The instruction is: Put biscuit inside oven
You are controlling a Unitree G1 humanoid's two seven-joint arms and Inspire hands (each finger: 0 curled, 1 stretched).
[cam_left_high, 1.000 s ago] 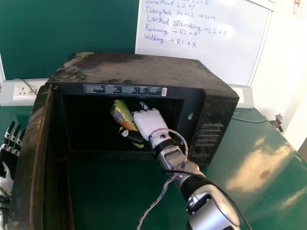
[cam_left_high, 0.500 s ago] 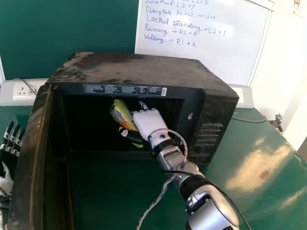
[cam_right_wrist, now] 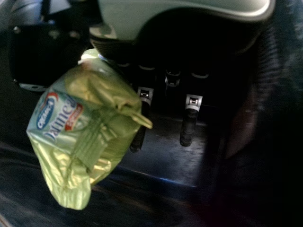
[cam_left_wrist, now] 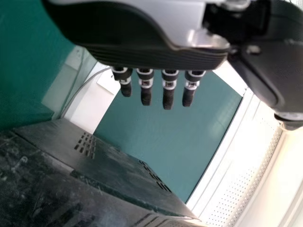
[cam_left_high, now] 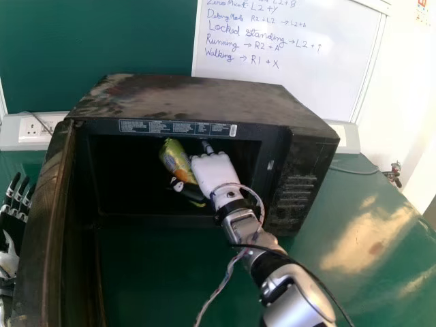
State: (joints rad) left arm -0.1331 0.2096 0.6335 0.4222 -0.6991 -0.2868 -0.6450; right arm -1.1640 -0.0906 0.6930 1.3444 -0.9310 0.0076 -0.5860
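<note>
My right hand (cam_left_high: 212,176) is inside the black oven's cavity, its thumb across the green biscuit packet (cam_left_high: 176,158). In the right wrist view the crumpled packet (cam_right_wrist: 90,127) sits between the thumb side and the fingers of my right hand (cam_right_wrist: 191,124); where it presses on the palm is hidden. The oven (cam_left_high: 197,99) has its door (cam_left_high: 44,231) swung wide on the left. Beyond that door, my left hand (cam_left_high: 9,260) rests at the view's left edge with straight fingers, also seen in the left wrist view as my left hand (cam_left_wrist: 168,90), beside the oven's vented casing (cam_left_wrist: 113,163).
The oven stands on a green table (cam_left_high: 361,238). Behind it are a whiteboard (cam_left_high: 286,61) and a wall socket (cam_left_high: 34,128). The open door stands between my left hand and the cavity. A loose cable loops along my right forearm.
My right hand and the packet have shifted slightly right within the cavity, and the right forearm has moved a little left. The left hand keeps still.
</note>
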